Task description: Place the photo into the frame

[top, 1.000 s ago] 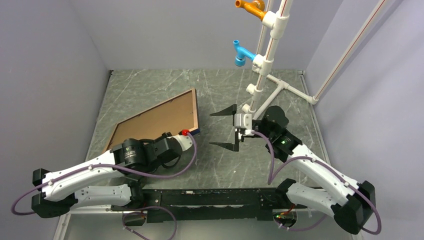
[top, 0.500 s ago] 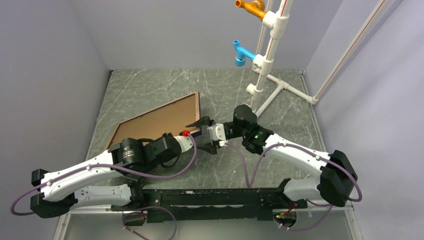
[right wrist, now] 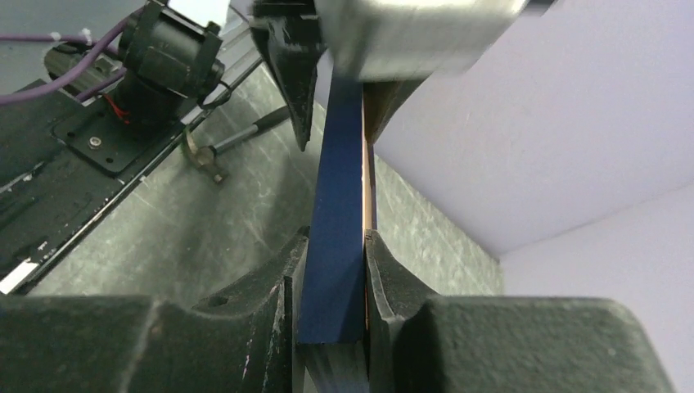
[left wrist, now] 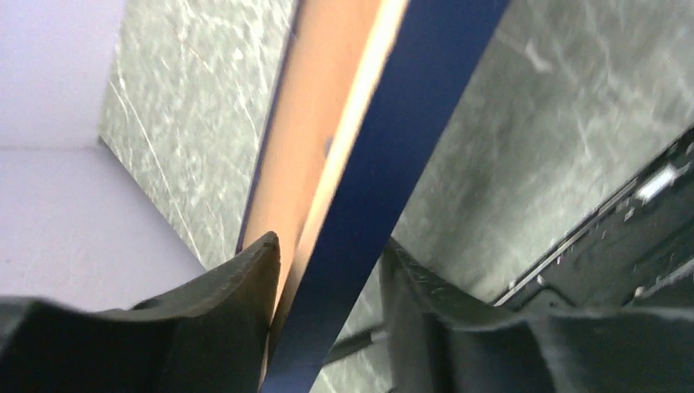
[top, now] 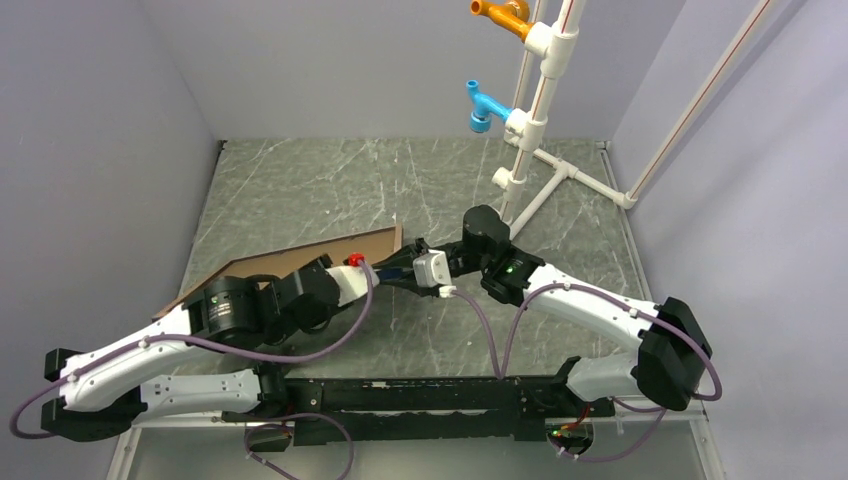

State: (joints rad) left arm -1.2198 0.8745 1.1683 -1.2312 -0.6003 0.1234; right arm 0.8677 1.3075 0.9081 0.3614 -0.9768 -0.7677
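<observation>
R tool [right wrist: 331,246] pinching frame [right wrist: 340,164] rail, L tool [left wrist: 327,250] letting go of it, frame seemingly tilted

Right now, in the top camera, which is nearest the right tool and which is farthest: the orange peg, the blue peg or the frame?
1. The frame, gripped by the right tool, at its left.
2. The blue peg, on the white pole, behind it to the right.
3. The orange peg, higher up the same pole.

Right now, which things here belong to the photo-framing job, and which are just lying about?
Job: the frame, tilted up, gripped by the right gripper only, the left gripper open around it. The photo is not in view.
Lying about: white pipe stand, with its blue fitting and orange fitting.
</observation>
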